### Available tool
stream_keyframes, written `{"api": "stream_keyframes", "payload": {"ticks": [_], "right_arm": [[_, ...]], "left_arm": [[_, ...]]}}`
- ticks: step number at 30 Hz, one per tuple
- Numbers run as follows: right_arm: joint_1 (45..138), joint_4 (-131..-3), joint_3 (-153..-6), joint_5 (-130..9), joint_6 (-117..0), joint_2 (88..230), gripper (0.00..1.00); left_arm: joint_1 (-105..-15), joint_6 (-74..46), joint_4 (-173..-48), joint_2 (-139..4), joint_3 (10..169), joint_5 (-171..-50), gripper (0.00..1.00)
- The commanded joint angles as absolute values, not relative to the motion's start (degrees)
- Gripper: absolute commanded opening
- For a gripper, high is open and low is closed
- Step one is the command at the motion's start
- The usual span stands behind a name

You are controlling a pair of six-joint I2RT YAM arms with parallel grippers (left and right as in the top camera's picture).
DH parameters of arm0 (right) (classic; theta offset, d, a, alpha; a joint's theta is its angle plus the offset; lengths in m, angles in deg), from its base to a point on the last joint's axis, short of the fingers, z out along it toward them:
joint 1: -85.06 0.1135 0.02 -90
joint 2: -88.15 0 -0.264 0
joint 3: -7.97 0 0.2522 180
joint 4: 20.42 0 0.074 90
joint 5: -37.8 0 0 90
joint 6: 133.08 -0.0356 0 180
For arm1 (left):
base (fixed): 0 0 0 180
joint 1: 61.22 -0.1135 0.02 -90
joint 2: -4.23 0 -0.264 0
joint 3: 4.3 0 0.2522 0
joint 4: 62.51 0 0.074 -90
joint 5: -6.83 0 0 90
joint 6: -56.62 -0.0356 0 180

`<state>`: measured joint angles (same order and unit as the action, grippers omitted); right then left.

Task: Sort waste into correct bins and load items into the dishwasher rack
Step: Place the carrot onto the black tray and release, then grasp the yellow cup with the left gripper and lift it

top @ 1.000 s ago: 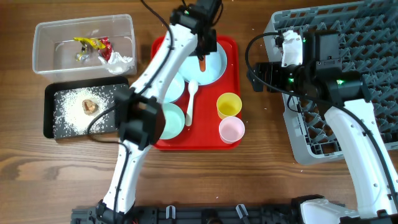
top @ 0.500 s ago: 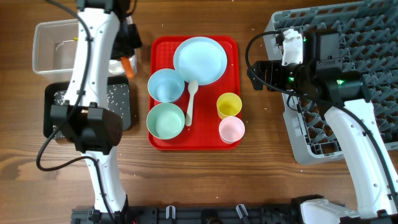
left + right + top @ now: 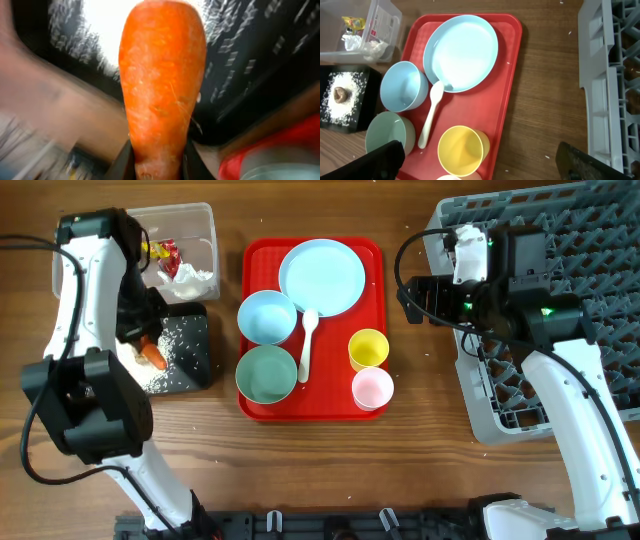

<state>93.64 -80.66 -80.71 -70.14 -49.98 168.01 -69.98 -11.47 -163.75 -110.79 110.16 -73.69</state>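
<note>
A brown wood-grain table (image 3: 420,470) fills the view, evenly lit.

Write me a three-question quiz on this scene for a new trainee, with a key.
1. True or false: the left jaws are shut on the carrot.
2. Pick one. The carrot hangs over: A) the clear tub, B) the black tray, C) the grey rack.
3. Fill in the number: ___ cups stand on the red tray.

Key
1. True. The left wrist view shows the jaws pinching the carrot's lower end.
2. B. Rice grains on the black tray show behind the carrot.
3. Two: a yellow cup and a pink cup.
</note>
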Motion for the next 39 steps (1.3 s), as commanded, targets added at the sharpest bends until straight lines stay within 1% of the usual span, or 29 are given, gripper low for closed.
{"api": "stream_keyframes", "payload": {"ticks": [1, 5, 7, 8, 9, 10, 11, 12, 14, 16, 18, 20, 21, 25, 28, 30, 34, 36, 39], "right_arm": [[93.81, -81.01, -81.84, -69.74, -50.75, 168.42, 1.00], [93.81, -81.36, -81.84, -69.74, -50.75, 168.42, 1.00], [93.81, -81.39, -81.84, -69.74, -50.79, 168.42, 1.00], [93.81, -81.41, -81.84, -69.74, -50.79, 168.42, 1.00], [93.81, -81.41, -81.84, -69.74, -50.77, 168.42, 1.00], [93.81, -81.39, -81.84, -69.74, -50.79, 168.42, 1.00], [93.81, -81.39, -81.84, -69.74, -50.79, 168.42, 1.00], [93.81, -81.34, -81.84, -69.74, -50.77, 168.42, 1.00], [93.81, -81.36, -81.84, -69.74, -50.79, 168.42, 1.00], [93.81, -81.34, -81.84, -69.74, -50.77, 168.42, 1.00], [93.81, -81.34, -81.84, -69.74, -50.79, 168.42, 1.00], [93.81, -81.23, -81.84, -69.74, -50.77, 168.42, 1.00], [93.81, -81.06, -81.84, -69.74, -50.79, 168.42, 1.00], [93.81, -79.24, -81.84, -69.85, -52.78, 168.47, 1.00], [93.84, -77.41, -81.84, -70.18, -54.57, 168.47, 1.00], [93.84, -77.10, -81.84, -70.18, -55.25, 168.47, 1.00], [93.84, -77.36, -81.84, -70.20, -55.45, 168.47, 1.00], [94.34, -76.34, -81.84, -70.20, -56.76, 168.58, 1.00], [96.92, -73.28, -81.84, -70.09, -57.83, 169.39, 0.99]], "left_arm": [[-69.76, -6.77, -151.77, -109.79, 98.23, -73.28, 0.04], [-69.76, -2.42, -138.33, -109.79, 89.31, -73.95, 0.04], [-69.76, -2.44, -135.51, -109.79, 88.17, -75.20, 0.04], [-69.76, -2.42, -135.12, -109.79, 88.17, -75.22, 0.08], [-69.76, -2.44, -134.90, -109.79, 88.17, -75.20, 0.18], [-69.76, -2.44, -135.03, -109.79, 88.17, -75.24, 0.35], [-69.76, -2.49, -135.20, -109.77, 88.22, -76.16, 0.55], [-69.76, -2.53, -135.60, -109.70, 88.59, -77.47, 0.60], [-69.76, -2.93, -137.48, -109.53, 90.86, -79.09, 0.66], [-69.74, -2.93, -140.60, -108.98, 94.16, -79.09, 0.68], [-69.74, -3.43, -143.97, -107.51, 97.86, -79.07, 0.69], [-69.69, -4.65, -146.29, -104.50, 100.44, -79.07, 0.69], [-69.69, -4.67, -147.31, -102.20, 101.33, -79.09, 0.71], [-68.01, -8.06, -147.29, -94.49, 102.08, -83.40, 0.73], [-62.41, -15.14, -142.85, -92.13, 102.05, -88.10, 0.75], [-57.01, -16.98, -138.90, -92.63, 102.03, -88.01, 0.78], [-47.00, -21.20, -132.73, -95.62, 102.03, -87.09, 0.79], [-44.93, -20.83, -132.58, -96.76, 102.03, -84.66, 0.79], [-45.08, -17.74, -132.62, -96.65, 102.05, -83.92, 0.80]]}}
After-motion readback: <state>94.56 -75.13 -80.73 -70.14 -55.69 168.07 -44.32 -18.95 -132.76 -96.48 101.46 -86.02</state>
